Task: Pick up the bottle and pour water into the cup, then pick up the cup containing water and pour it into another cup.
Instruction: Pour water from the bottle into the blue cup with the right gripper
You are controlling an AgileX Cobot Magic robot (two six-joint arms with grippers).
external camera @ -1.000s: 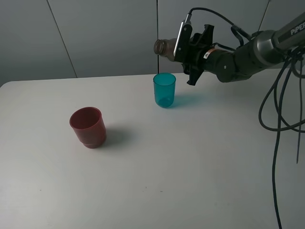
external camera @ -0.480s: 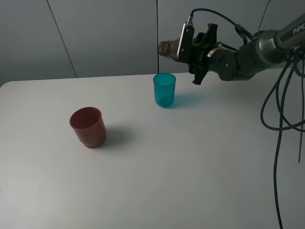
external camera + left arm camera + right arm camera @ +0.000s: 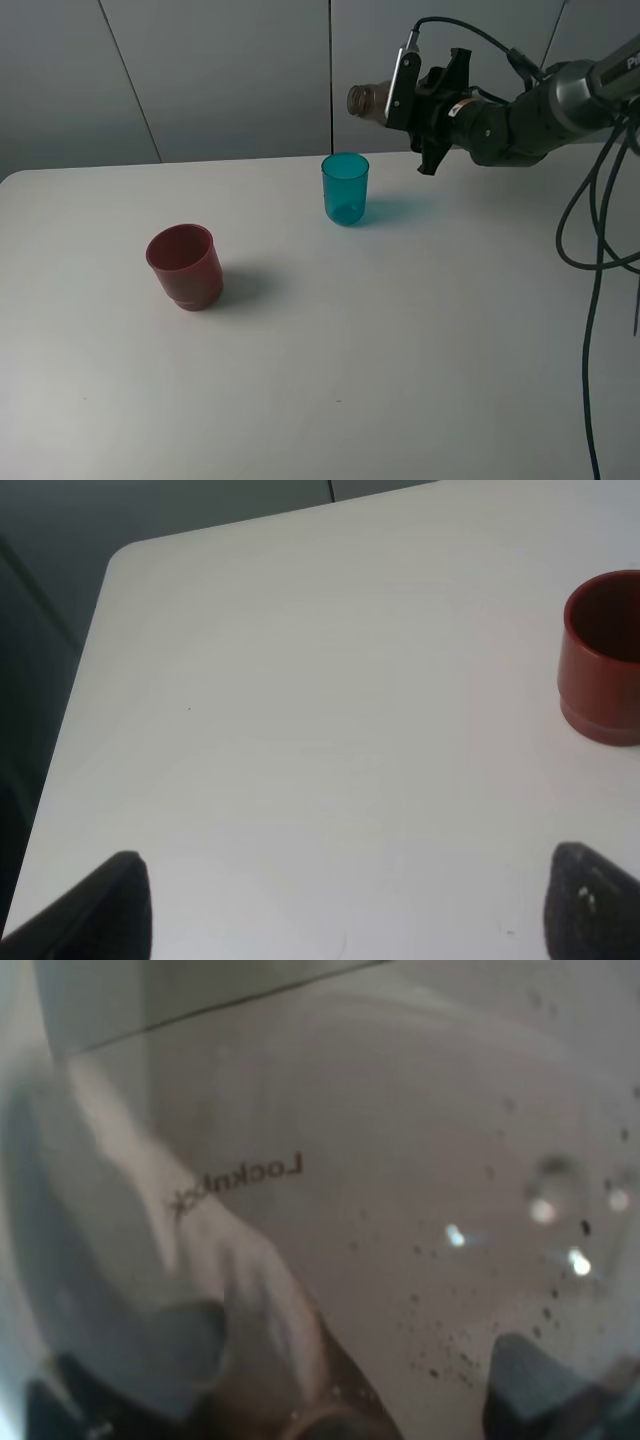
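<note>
Bottle [image 3: 366, 101]: held off the tabletop [image 3: 400, 350], tipped near level, open neck pointing toward the left arm's side, above and just to the side of the cup [image 3: 345, 188]. Right gripper [image 3: 408, 98] clamped around the bottle's body; the right wrist view is filled with smoky plastic [image 3: 400, 1160], droplets on it. Cup upright toward the far edge. Another cup [image 3: 184, 265] upright, well apart from it. Left gripper [image 3: 350, 920] spread wide, holding nothing, red cup [image 3: 605, 660] ahead and off to one side.
</note>
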